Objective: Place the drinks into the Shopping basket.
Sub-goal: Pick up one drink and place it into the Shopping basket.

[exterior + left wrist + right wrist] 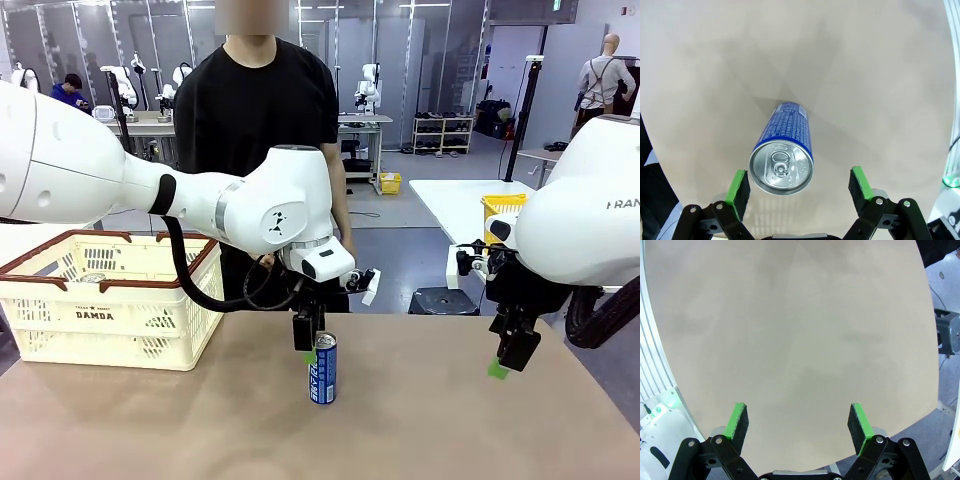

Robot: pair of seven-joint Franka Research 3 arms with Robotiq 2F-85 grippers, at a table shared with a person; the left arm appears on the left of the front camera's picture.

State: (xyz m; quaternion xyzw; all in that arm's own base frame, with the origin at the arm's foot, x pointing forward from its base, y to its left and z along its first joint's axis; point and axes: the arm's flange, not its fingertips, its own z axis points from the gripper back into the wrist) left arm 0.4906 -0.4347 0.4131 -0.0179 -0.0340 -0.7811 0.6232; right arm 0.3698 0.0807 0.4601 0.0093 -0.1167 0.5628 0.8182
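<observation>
Blue-and-white can (322, 368): stands upright on the tan table (450, 430), near the middle and out in the open, its silver top with the pull tab facing up.
Shopping basket (110, 318): cream with a brown rim, on the table's left part – well apart from the can, "DAMDA" on the side facing the robot.
Left gripper (799, 185): hangs right over the can, fingers pointing down and spread wide; nothing is held.
Left wrist view: the can top sits between the two green pads (738, 187), closer to one of them than the other; whether that pad touches the can I cannot tell.
Right gripper (510, 355): hovers above the table's right part, well away from the can.
Right fingers (860, 422): wide apart and empty – bare tabletop beneath them.
Person (260, 100): stands at the far side in a black shirt, behind the left arm.
</observation>
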